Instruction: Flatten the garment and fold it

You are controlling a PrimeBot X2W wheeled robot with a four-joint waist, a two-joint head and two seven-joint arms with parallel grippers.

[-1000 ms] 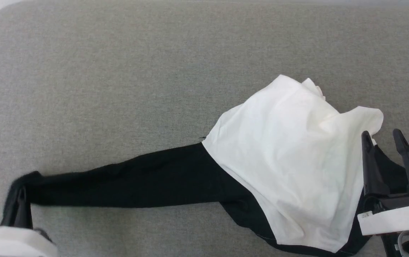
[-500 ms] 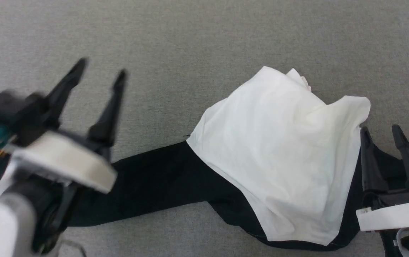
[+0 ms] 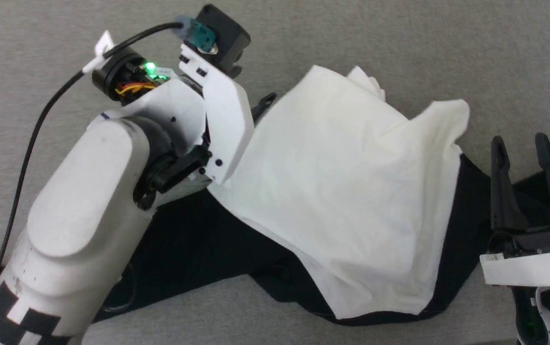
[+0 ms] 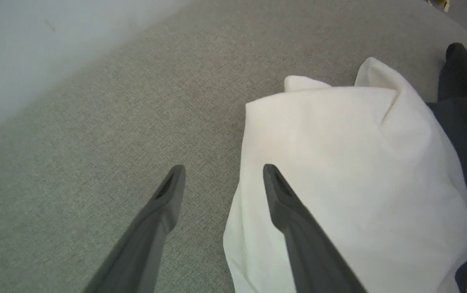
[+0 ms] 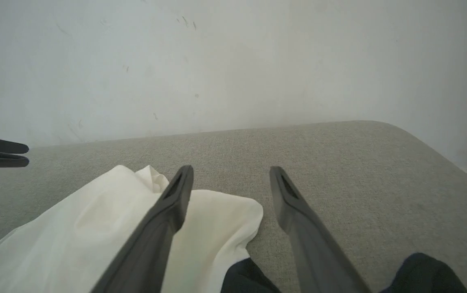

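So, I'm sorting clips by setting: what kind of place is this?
Likely a plain indoor room or lab: a grey fabric-covered pad with a rounded corner, a bare white wall behind it, and a shirt lying on it.

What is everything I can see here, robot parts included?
soft white shirt with black sleeves: one, white and black, crumpled on the surface
grey fabric-covered surface: one, grey, under the shirt
plain pale wall: one, off-white, behind the surface
thin black cable: one, black, along the left arm
pale left arm: one, white, above the black sleeve
left hand: one, dark fingers, open, at the white fabric's edge
right hand: one, dark fingers, open, empty, over black fabric
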